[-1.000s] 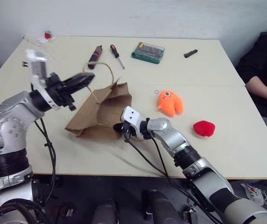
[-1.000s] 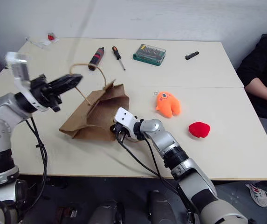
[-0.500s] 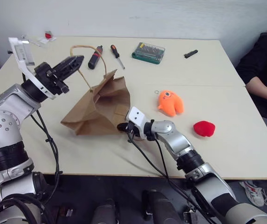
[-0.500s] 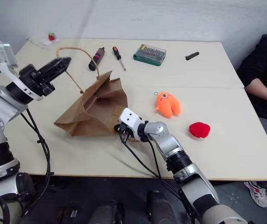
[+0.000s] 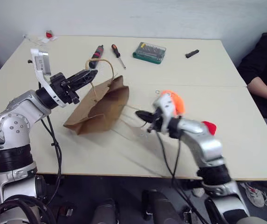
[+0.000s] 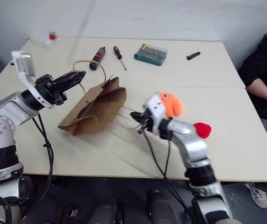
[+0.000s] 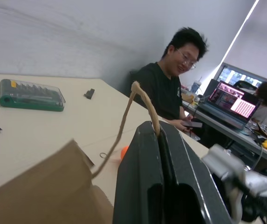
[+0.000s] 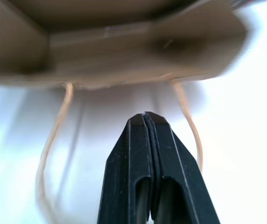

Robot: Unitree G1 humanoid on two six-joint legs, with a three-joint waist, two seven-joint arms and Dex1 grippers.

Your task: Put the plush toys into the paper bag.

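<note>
The paper bag (image 5: 98, 106) lies on its side on the table (image 5: 180, 70), its mouth facing the robot's right. Its upper loop handle (image 5: 101, 63) is pinched in the left gripper (image 5: 87, 74), whose two black fingers are closed together on the cord and lift that side of the opening. The lower handle (image 8: 54, 140) trails loose on the tabletop toward the right gripper (image 5: 141, 115), which hovers just off the bag's mouth, fingers pressed together and holding nothing.

The orange toy (image 6: 171, 103) sits just behind that right gripper, on the side away from the bag. The red toy (image 6: 202, 130) lies farther out, beyond the right forearm. Both toys are much nearer the right arm than the left, so the right arm looks the natural one to fetch them. It would have to turn away from the bag and open first.
</note>
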